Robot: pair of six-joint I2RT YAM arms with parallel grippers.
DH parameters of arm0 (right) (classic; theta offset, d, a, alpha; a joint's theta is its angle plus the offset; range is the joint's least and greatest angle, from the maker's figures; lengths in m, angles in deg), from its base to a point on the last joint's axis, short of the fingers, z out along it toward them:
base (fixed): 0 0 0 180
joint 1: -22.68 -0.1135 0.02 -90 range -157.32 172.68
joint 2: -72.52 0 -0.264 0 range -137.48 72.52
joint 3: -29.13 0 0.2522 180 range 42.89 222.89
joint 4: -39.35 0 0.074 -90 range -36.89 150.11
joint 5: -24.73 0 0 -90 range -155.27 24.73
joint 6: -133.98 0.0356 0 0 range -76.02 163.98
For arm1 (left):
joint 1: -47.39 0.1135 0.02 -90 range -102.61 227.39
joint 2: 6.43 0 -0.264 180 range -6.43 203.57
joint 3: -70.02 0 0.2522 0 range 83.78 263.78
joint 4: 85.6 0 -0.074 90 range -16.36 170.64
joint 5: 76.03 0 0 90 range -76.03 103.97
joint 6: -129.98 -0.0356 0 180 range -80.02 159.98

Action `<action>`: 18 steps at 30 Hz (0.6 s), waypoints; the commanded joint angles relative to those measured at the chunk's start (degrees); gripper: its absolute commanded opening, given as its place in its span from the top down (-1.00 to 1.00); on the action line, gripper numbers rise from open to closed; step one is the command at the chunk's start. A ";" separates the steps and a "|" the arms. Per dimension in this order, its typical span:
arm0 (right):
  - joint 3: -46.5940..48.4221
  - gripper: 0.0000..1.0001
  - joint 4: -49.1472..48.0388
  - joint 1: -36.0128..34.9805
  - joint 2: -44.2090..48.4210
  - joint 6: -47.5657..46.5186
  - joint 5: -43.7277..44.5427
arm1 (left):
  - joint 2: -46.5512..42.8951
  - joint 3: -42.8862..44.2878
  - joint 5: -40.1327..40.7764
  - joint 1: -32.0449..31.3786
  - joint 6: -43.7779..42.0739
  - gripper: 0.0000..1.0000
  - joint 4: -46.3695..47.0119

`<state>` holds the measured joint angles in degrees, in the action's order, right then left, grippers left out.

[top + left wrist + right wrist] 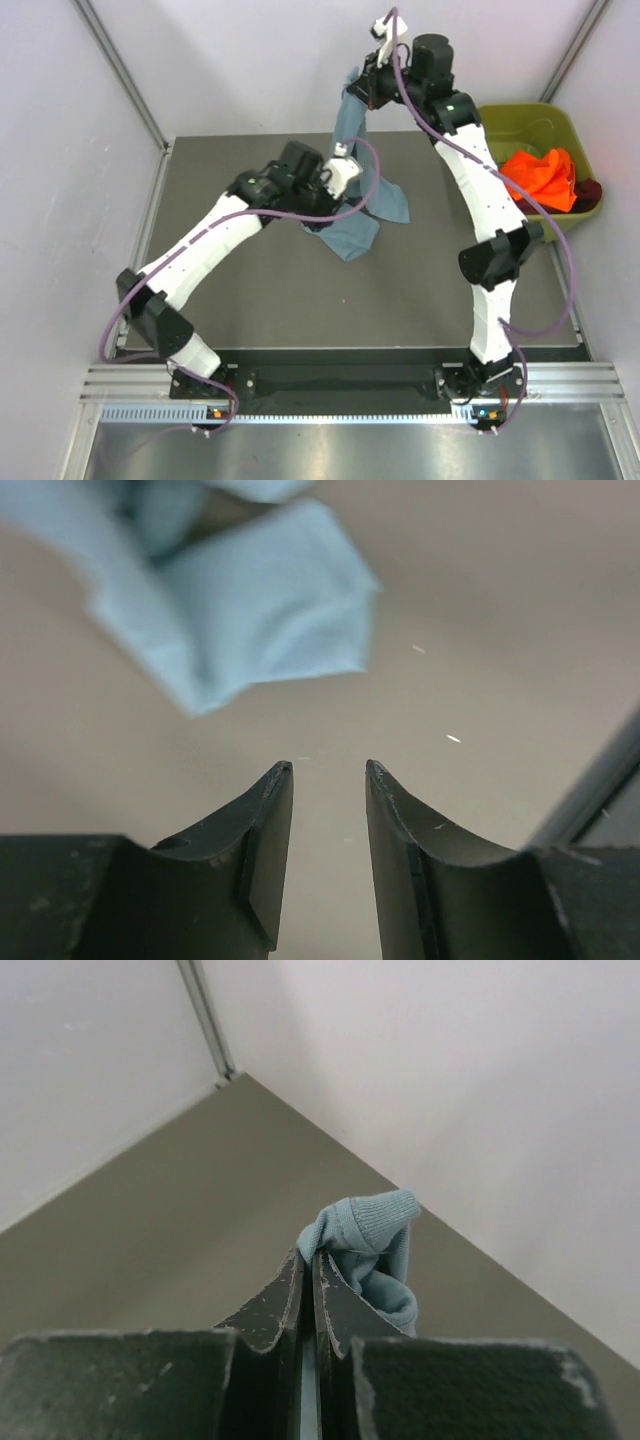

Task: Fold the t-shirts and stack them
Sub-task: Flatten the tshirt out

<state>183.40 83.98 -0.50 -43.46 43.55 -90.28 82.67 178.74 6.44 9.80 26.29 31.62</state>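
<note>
Right gripper, clamped on the blue-grey t-shirt, dangles it down to the table; left gripper, spread and empty, should pinch a lower corner and stretch it flat.

Left pincer parted, empty; blue-grey t-shirt ahead, blurred, apparently bunched.

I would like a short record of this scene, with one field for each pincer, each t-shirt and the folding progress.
left pincer: open, nothing between the jaws
right pincer: shut on the blue-grey t-shirt, raised high
blue-grey t-shirt: hangs unfolded from the right pincer, over the table
orange t-shirt: crumpled in the bin
maroon t-shirt: in the bin, mostly hidden
folded: none yet
</note>
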 commanded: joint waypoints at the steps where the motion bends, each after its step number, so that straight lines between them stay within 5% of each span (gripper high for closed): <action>1: 1.26 1.00 -2.04 1.29 -3.89 -2.82 2.42 | 4.49 -2.14 -5.65 -2.14 -0.46 0.18 -1.17; 11: 1.70 1.00 -2.83 5.16 -9.61 -2.83 3.31 | 22.60 5.49 -4.34 -4.52 3.14 0.21 0.59; 18: 2.23 1.00 -3.54 7.36 -10.67 -0.54 1.02 | 33.59 15.24 -3.46 -4.52 5.26 -0.07 0.59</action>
<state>183.27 84.00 6.10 -54.65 41.78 -87.57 114.52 188.58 2.92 5.30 30.07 30.97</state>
